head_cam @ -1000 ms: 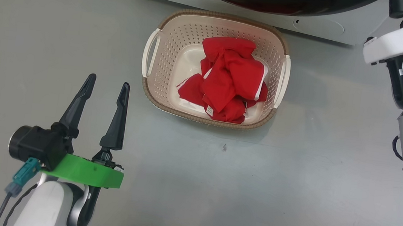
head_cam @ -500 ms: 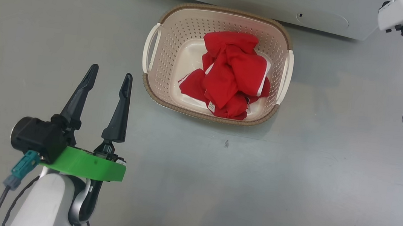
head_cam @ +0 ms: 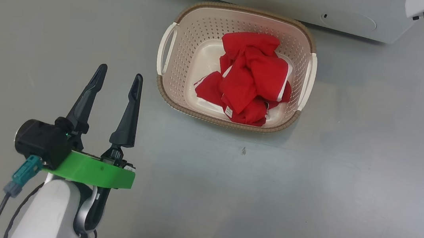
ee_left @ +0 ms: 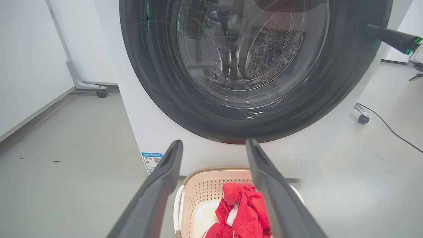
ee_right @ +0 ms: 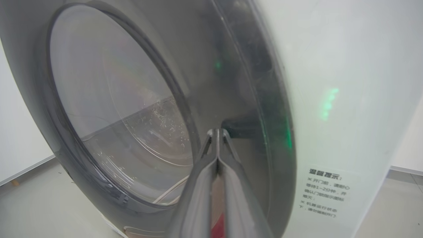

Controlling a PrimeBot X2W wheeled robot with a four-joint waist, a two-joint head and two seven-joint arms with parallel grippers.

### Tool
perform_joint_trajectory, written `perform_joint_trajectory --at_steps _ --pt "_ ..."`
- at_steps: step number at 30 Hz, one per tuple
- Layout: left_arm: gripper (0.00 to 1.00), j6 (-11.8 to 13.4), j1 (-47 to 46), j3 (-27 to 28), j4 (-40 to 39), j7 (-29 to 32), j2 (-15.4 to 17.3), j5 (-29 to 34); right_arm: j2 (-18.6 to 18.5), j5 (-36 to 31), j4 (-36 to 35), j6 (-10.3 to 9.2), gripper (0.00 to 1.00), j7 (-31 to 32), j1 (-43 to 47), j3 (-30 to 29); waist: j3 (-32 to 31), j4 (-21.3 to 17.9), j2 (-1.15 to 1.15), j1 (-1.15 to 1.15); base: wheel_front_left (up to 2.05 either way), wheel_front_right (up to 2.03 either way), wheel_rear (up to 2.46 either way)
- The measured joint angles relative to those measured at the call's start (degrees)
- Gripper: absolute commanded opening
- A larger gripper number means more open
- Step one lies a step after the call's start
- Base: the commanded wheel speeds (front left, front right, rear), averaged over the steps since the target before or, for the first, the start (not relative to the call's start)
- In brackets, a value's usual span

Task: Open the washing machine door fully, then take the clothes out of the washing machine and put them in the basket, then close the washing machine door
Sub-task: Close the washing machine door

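Clothes lie heaped in the basket, which stands on the floor just before the washing machine. My left gripper hangs beside the basket, apart from it, fingers spread and empty. My right gripper has its fingers pressed together, tips at the black rim of the washing machine door. I cannot tell if they touch it. The door looks flush to the machine front.

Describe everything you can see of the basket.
The basket is small, cream plastic, rectangular with rounded corners, with perforated walls, a brown woven-look rim and a pale handle on each side. It stands upright on the grey floor just before the washer, holding crumpled red clothes with white trim.
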Motion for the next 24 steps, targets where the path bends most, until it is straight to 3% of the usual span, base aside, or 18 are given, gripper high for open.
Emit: perform_joint_trajectory --at_steps 12,24 --pt "1.00 0.0 -0.2 -0.1 0.7 0.0 0.0 0.2 1.3 0.0 2.4 0.05 0.00 -1.6 1.0 1.5 -1.0 -0.9 0.00 0.00 0.00 0.00 0.00" --pt "1.00 0.0 -0.1 1.0 1.3 0.0 0.0 2.3 4.8 1.0 -1.7 0.67 0.00 -2.1 13.3 3.0 -3.6 -3.6 0.00 0.00 0.00 0.00 0.00"
